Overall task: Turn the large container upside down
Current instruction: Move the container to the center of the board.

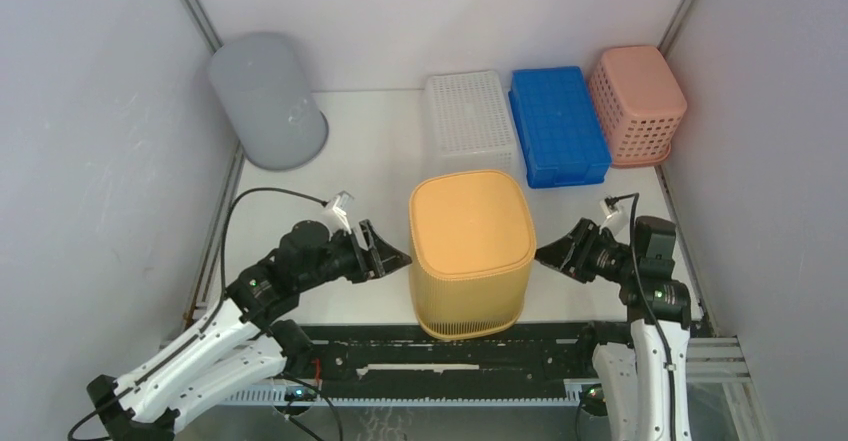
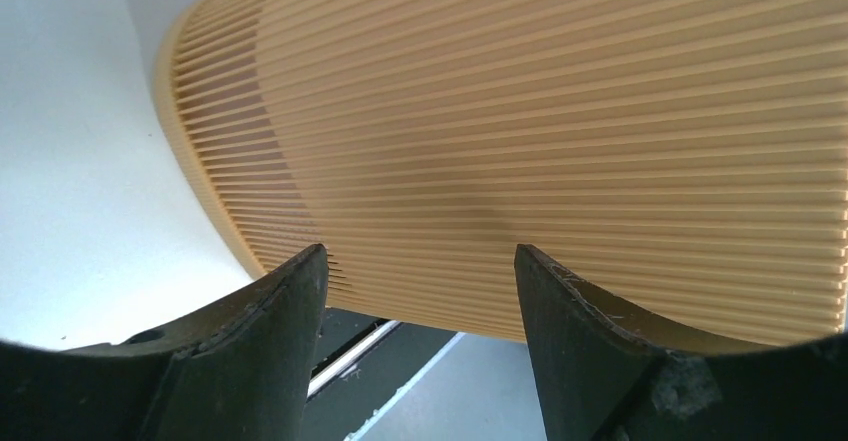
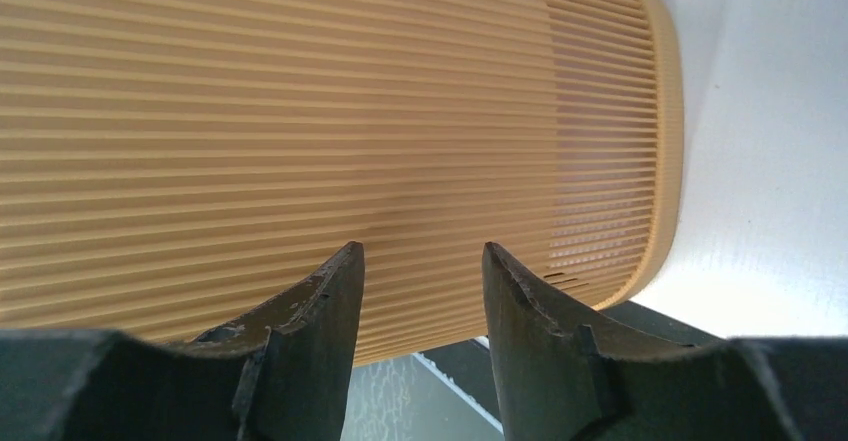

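Left gripper (image 1: 395,253): jaws spread, nothing between them, tips at the left wall of the large container (image 1: 470,231); from the top view I cannot tell whether they touch it or stop just short. The left wrist view shows both dark fingers (image 2: 285,311) apart, with the ribbed orange wall filling the frame beyond them. Right gripper (image 1: 545,253): jaws also spread, somewhat narrower, with the tips at the container's right wall, level with the left gripper; contact is likewise uncertain. In the right wrist view its fingers (image 3: 320,301) frame the same ribbed wall. The container is upright between the two grippers, closed flat face up and slotted, rimmed end down in the air above the desk (image 1: 370,161). It is above the middle of the near edge, its lower rim over the black rail (image 1: 450,346) there. Along the far edge a white perforated basket (image 1: 468,111), a blue crate (image 1: 558,126) and a pink basket (image 1: 638,103) sit side by side, running to the far right corner. A grey bin (image 1: 268,101) sits tilted at the far left corner.
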Robot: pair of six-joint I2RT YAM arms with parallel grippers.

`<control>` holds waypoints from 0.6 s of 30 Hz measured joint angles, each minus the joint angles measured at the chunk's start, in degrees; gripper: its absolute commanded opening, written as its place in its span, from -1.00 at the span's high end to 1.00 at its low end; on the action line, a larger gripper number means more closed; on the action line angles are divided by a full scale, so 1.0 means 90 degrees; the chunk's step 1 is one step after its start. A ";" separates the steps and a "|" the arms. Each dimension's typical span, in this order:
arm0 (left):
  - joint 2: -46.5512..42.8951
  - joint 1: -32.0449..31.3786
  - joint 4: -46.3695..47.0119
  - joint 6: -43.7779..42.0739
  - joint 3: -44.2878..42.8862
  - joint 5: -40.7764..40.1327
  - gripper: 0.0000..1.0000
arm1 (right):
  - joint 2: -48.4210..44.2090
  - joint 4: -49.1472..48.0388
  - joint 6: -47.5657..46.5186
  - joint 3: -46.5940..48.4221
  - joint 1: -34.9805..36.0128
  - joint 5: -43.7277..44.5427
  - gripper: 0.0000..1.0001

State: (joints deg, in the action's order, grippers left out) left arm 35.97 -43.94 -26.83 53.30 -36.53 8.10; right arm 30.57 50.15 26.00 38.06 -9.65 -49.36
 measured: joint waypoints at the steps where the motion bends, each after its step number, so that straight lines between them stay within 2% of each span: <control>1: 0.0075 -0.0109 0.0114 0.0080 0.0027 0.0002 -0.46 | -0.0063 -0.0012 0.0027 -0.0102 0.0019 -0.0039 -0.11; 6: 0.0240 -0.0267 0.0245 0.0134 0.0046 -0.0104 -0.48 | -0.0274 -0.0474 0.0437 -0.0406 0.0651 0.0265 -0.10; 10: 0.0223 -0.0209 0.0177 0.0126 0.0053 -0.0627 -0.49 | -0.0238 -0.1073 0.0913 -0.0476 0.1841 0.1175 -0.11; 14: 0.0223 0.0168 -0.0007 0.0092 0.0046 -0.1207 -0.50 | 0.0131 -0.1547 0.1307 -0.0503 0.3014 0.1855 -0.11; 18: 0.0202 0.0680 -0.0083 0.0036 0.0036 -0.1460 -0.51 | 0.0862 -0.1977 0.1600 -0.0597 0.3599 0.1931 -0.10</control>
State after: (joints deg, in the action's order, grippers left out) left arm 37.78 -37.82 -27.57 53.63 -36.21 -5.04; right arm 38.33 32.36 40.40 32.69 22.74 -31.99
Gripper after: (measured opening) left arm 0.749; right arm 0.550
